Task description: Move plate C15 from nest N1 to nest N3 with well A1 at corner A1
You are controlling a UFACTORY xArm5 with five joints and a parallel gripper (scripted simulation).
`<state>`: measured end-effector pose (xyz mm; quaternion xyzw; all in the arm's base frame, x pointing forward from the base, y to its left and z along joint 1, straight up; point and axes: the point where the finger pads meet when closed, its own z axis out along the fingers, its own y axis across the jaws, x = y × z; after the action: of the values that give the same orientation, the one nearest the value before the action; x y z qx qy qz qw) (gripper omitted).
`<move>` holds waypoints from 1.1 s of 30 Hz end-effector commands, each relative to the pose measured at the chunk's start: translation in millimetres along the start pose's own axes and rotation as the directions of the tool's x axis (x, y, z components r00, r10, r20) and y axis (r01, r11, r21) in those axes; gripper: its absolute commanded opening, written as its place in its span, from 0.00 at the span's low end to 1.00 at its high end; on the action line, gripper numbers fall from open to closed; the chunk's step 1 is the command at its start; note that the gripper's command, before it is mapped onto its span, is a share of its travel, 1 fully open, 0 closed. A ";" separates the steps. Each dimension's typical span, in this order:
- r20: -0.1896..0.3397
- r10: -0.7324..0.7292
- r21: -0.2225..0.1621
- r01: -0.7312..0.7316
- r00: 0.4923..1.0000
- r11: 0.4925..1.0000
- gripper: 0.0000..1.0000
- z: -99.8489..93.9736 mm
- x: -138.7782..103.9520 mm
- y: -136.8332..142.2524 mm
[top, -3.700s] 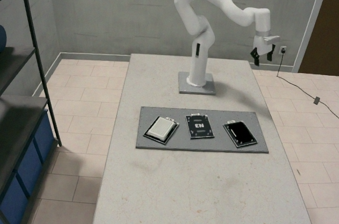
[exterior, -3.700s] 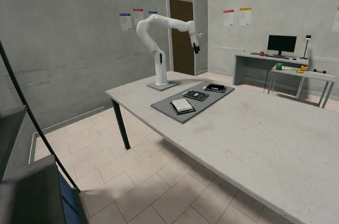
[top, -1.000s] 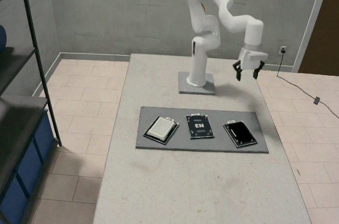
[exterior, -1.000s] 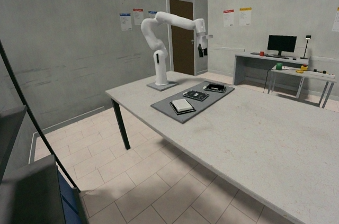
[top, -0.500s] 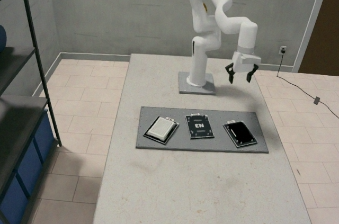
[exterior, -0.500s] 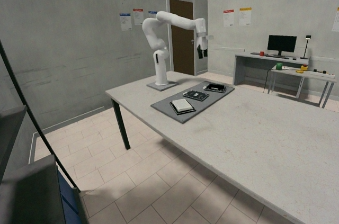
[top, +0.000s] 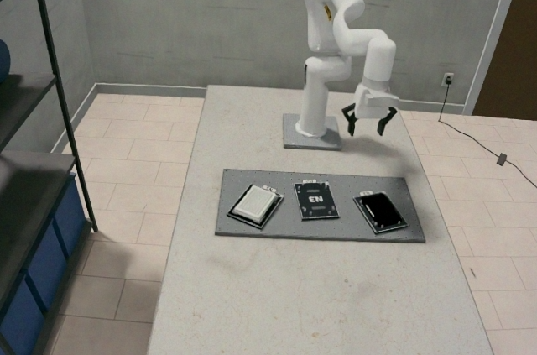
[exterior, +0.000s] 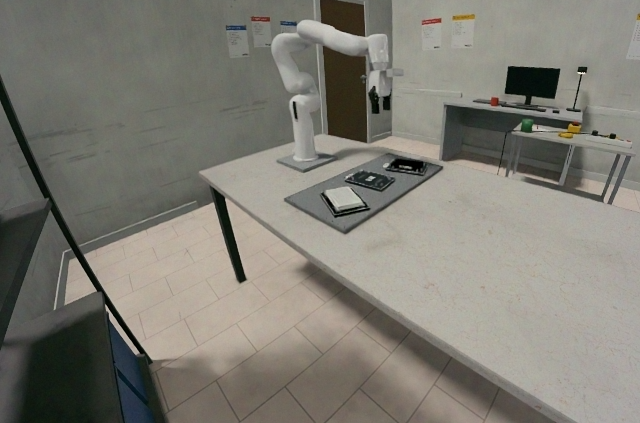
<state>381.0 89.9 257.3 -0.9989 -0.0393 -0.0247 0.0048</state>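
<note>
A grey deck (top: 346, 230) (exterior: 309, 198) on the table carries three nests in a row. The left nest holds a white plate (top: 256, 204) (exterior: 343, 197). The middle nest (top: 315, 200) (exterior: 369, 179) is empty and its face reads as N3 upside down. The right nest holds a black plate (top: 381, 210) (exterior: 407, 165). The plate labels and nest signs are too small to read, so I cannot tell which plate is C15. My gripper (top: 368, 125) (exterior: 378, 104) is open and empty. It hangs high above the table, behind the deck's right end, fingers pointing down.
The arm's base plate (top: 311, 138) (exterior: 306, 162) stands behind the deck. A dark shelf rack (top: 56, 95) with blue bins is off the table's left side. A desk with a monitor (exterior: 531, 81) stands far away by the wall. A cable (top: 477, 140) lies on the floor.
</note>
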 end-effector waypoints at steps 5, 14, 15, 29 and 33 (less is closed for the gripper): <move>0.024 0.044 -0.008 -0.044 0.999 0.999 1.00 1.6 8.5 37.3; 0.025 0.078 -0.010 -0.077 0.997 0.997 1.00 5.3 9.0 60.6; 0.026 0.111 -0.011 -0.110 0.994 0.994 1.00 7.5 7.1 64.6; 0.039 0.489 -0.024 -0.488 0.872 0.872 1.00 34.1 -16.5 113.1; 0.040 0.543 -0.027 -0.542 0.839 0.840 1.00 43.0 -24.3 129.3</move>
<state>375.4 -18.5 222.7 -0.9809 0.1945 0.0013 -0.0002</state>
